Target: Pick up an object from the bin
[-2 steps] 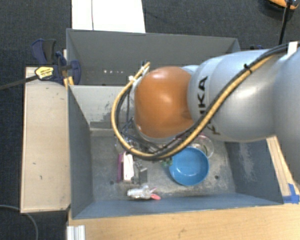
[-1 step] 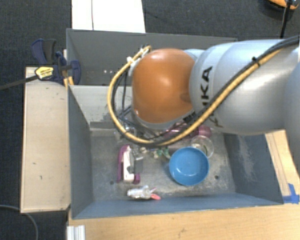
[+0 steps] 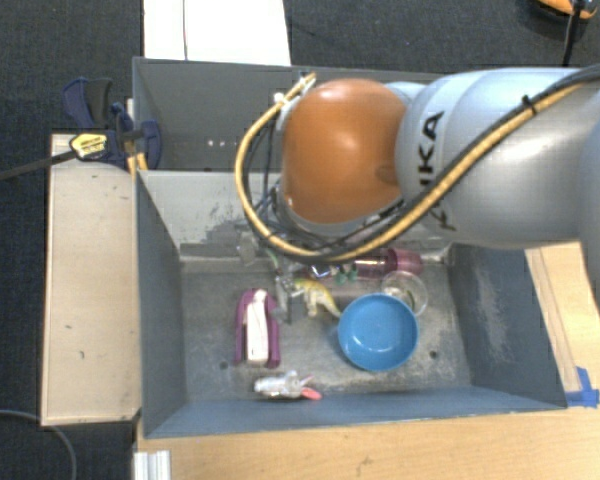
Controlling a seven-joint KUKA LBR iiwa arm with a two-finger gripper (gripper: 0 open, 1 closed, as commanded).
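Note:
My gripper [image 3: 283, 290] reaches down from under the orange dome into the back middle of the bin. Its tip is between a purple-and-white brush-like thing [image 3: 255, 326] on the left and a small yellow toy dinosaur [image 3: 316, 296] on the right. Both lie very close to it, and whether it touches either I cannot tell. A blue bowl [image 3: 378, 332] stands upright just right of the dinosaur.
A clear plastic cup [image 3: 407, 289] and a maroon cylinder [image 3: 402, 261] lie behind the bowl, partly under the arm. A small white-and-pink thing [image 3: 287, 388] rests near the front wall. The arm and its cables cover the back of the bin.

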